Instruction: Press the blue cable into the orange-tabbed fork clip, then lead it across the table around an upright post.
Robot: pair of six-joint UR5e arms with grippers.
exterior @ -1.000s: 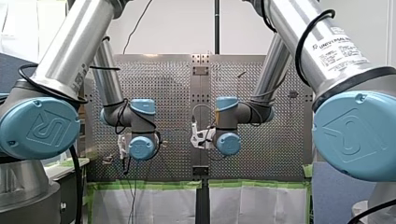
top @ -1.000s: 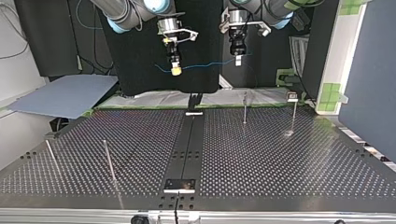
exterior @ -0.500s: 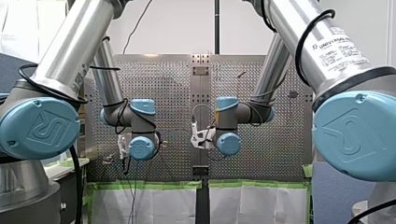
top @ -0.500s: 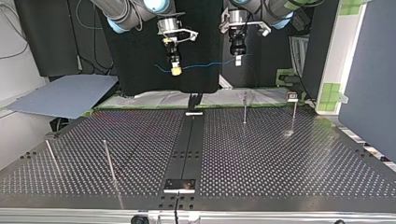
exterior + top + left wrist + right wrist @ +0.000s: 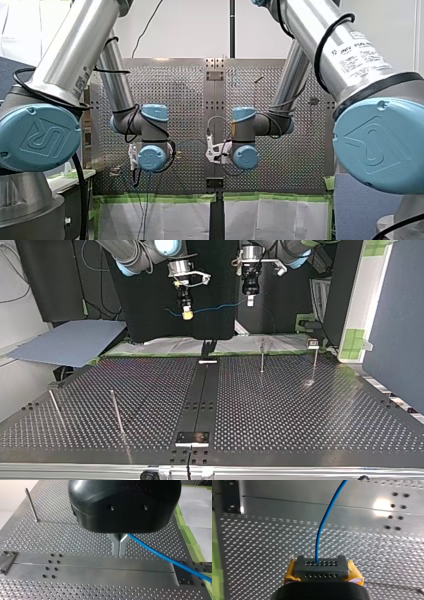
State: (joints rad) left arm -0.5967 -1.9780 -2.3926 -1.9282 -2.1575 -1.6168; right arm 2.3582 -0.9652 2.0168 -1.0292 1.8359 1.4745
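- Plainly, none of the task is showing as done yet: the cable (image 5: 220, 306) is hanging in the air between both grippers, well above the table (image 5: 300, 415), touching no clip and no post.
- My left gripper (image 5: 119, 547) is pinching the cable, its metal fingers (image 5: 115, 545) closing to a point on it; the strand is leaving them toward their 4 o'clock.
- My right gripper (image 5: 322, 567) is clamping the cable between its yellow pads (image 5: 290, 574), and the strand is running straight ahead of it, toward 12 o'clock.
- In the top view the held span is sitting near 12 o'clock, sagging a little, with a short free end trailing past my right gripper toward 9 o'clock.
- The cable is looking thin, bright blue and smooth, bending in soft curves with no kinks.
- Both steps are waiting, as I judge it: pressing into the clip, then leading around a post.
- Posts (image 5: 262, 356) are standing at the top view's 3 o'clock and 8 o'clock.
- I am not picking out the clip for certain; a small fitting (image 5: 313, 343) near 2 o'clock is too small to tell.
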